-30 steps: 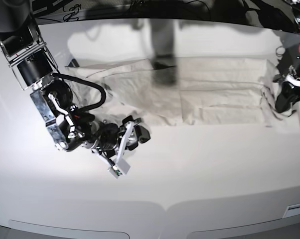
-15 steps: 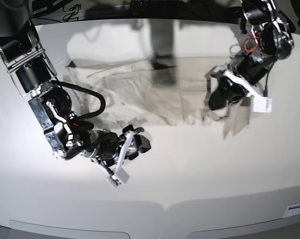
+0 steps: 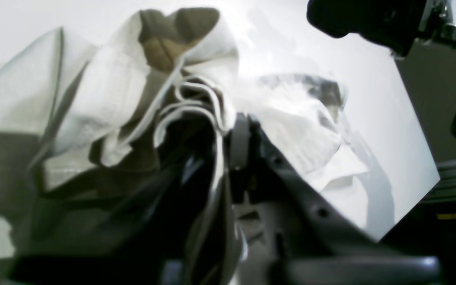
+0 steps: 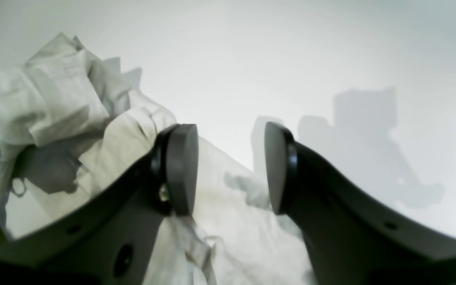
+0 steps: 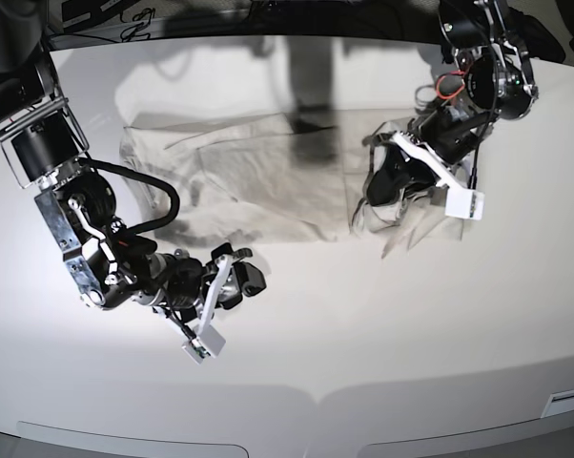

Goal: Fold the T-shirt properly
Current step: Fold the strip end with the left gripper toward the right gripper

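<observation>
The pale beige T-shirt [image 5: 258, 176] lies spread across the far half of the white table [image 5: 363, 324]. Its right end is bunched and lifted off the table. My left gripper [image 5: 380, 186] is shut on that lifted end. In the left wrist view the cloth [image 3: 105, 99] hangs in folds around the gripper [image 3: 232, 138], with hem edges pinched between the jaws. My right gripper [image 5: 239, 277] is open and empty, just off the shirt's near edge. In the right wrist view its fingers [image 4: 180, 170] stand apart over wrinkled cloth [image 4: 61, 103] and the bare table [image 4: 291, 59].
The table's far edge is dark, with cables [image 5: 134, 24] behind it. A dark shadow [image 5: 311, 134] falls across the shirt's middle. A small white label [image 5: 568, 403] sits at the table's front right corner.
My left gripper has carried the shirt's right end to the left, over the shirt. My right arm has drifted slightly down and left, still open.
</observation>
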Tool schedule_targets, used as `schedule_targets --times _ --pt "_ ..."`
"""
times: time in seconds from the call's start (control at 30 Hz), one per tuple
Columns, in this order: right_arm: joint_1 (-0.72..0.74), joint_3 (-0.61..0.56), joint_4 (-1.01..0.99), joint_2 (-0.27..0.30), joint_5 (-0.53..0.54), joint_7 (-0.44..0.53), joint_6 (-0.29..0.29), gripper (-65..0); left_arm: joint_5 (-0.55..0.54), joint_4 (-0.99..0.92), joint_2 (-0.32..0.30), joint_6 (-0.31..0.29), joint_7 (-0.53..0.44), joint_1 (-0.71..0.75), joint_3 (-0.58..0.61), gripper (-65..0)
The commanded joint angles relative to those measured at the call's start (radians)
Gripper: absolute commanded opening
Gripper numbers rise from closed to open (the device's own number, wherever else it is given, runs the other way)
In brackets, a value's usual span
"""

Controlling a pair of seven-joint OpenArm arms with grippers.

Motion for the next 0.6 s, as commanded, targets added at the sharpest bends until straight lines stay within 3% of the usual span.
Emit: schedule_targets --times 0.0,0.07,0.1,0.37,0.57 --pt "0.031 0.010 0.015 0.006 0.010 0.024 0.006 -37.4 -0.029 0.019 0.002 -0.007 -0.013 -0.008 0.002 -50.1" --pt "0.031 0.010 0.015 0.003 0.010 0.026 0.006 -37.4 -0.029 0.019 0.002 -0.007 -0.013 -0.009 0.002 -36.0" --pt "0.031 0.010 0.015 0.002 0.010 0.026 0.006 -37.4 -0.030 0.019 0.002 -0.007 -0.013 -0.009 0.002 -33.8" --pt "0.031 0.010 0.015 0.003 0.010 0.026 0.006 -37.4 -0.101 0.019 0.002 -0.007 -0.017 -0.017 0.002 -33.8" --pt "0.031 0.010 0.015 0.005 0.043 0.021 0.006 -37.4 -0.004 0.019 -0.010 -0.007 -0.011 -0.031 0.002 -33.9"
